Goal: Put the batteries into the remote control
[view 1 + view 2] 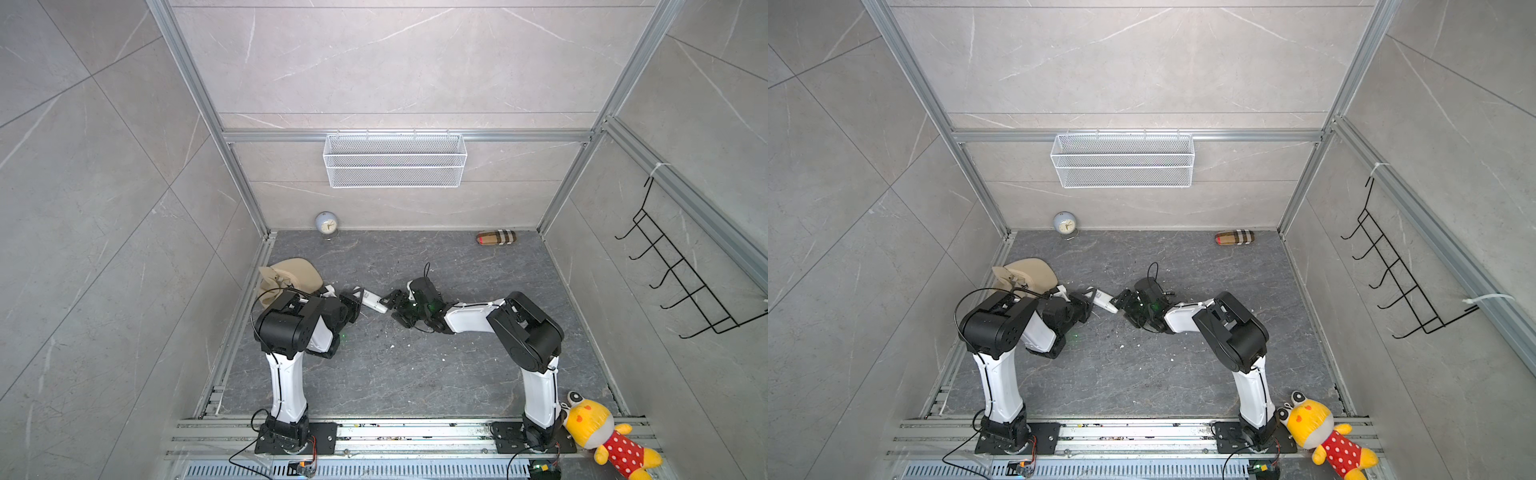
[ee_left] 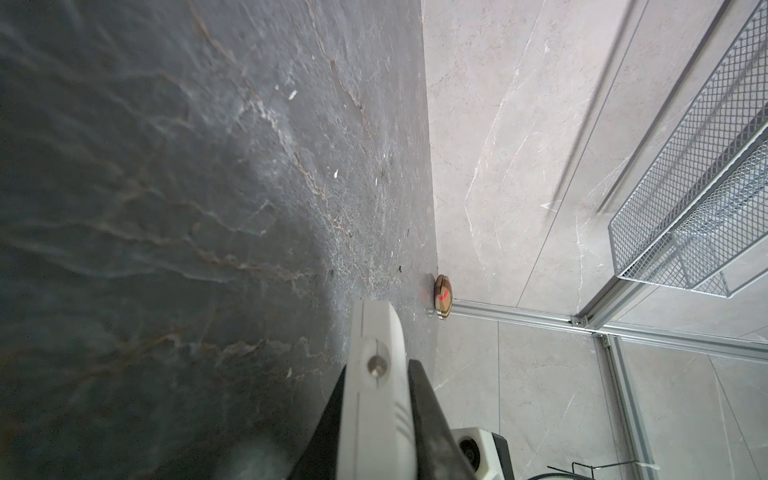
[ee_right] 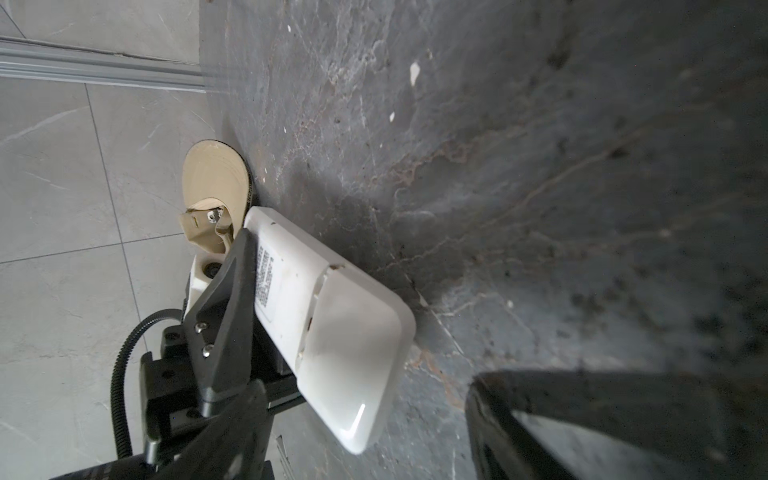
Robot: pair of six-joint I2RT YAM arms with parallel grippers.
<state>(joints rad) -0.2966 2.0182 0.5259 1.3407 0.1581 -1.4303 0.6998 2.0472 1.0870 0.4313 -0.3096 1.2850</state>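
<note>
The remote [image 1: 372,301] [image 1: 1106,302] is held above the dark bench [image 1: 415,374] near its middle, just right of a beige cap [image 1: 291,274]. It is clamped by the left claw [image 1: 356,300] [image 1: 1087,300], whose black fingers [image 3: 232,291] are pressed on its two broad faces at the end nearer the cap. In the left wrist view the remote [image 2: 376,374] is seen edge-on between those fingers [image 2: 424,411]. In the right wrist view its plain white back [image 3: 332,316] is turned to the camera, with a printed label beside the finger. The seam of the rectangular cover is seen across the middle, and whether the cover sits fully home cannot be told.

The right claw [image 1: 393,310] [image 1: 1127,310] is seen with its jaws well apart and nothing gripped. It is placed just beyond the remote's free end, facing the left claw. One of its fingers [image 3: 602,399] is seen blurred in the right wrist view, apart from the remote.

White specks are scattered over the bench between the arms. A clock [image 1: 326,223] and a plaid pouch [image 1: 496,237] are set against the back wall, well apart from the claws. A plush toy [image 1: 598,432] lies by the right arm's base.
</note>
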